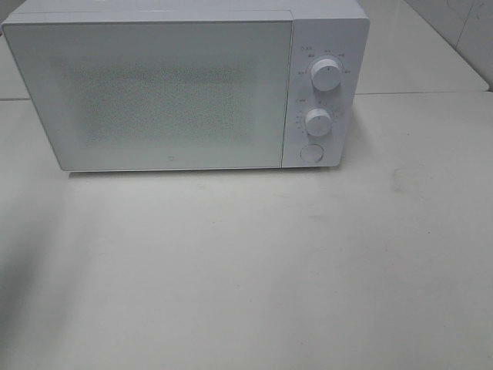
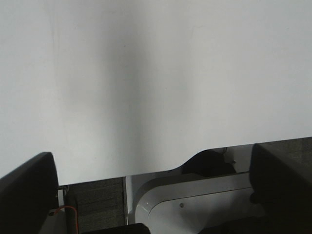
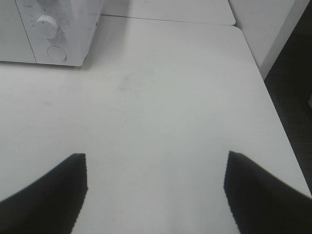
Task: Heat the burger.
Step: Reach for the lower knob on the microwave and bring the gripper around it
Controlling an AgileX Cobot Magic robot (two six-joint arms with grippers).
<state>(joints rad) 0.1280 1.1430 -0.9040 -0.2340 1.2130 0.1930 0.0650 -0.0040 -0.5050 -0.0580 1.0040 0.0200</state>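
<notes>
The left gripper (image 2: 151, 152) and right gripper (image 3: 155, 155) both hang with jaws spread wide over the table (image 1: 246, 277), gripping nothing. The microwave (image 1: 154, 92) fills the upper frame, door closed; where the burger lies cannot be told

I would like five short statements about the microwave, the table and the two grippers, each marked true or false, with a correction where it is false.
1. The microwave door is closed. True.
2. Its control panel carries three knobs. False: there are only the upper knob and the lower knob, with a round button below them.
3. A burger lies on the table in front of the microwave. False: no burger shows in any view.
4. The right gripper is open, with nothing between its fingers. True.
5. The left gripper is shut on a plate. False: it is open and holds nothing.
</notes>
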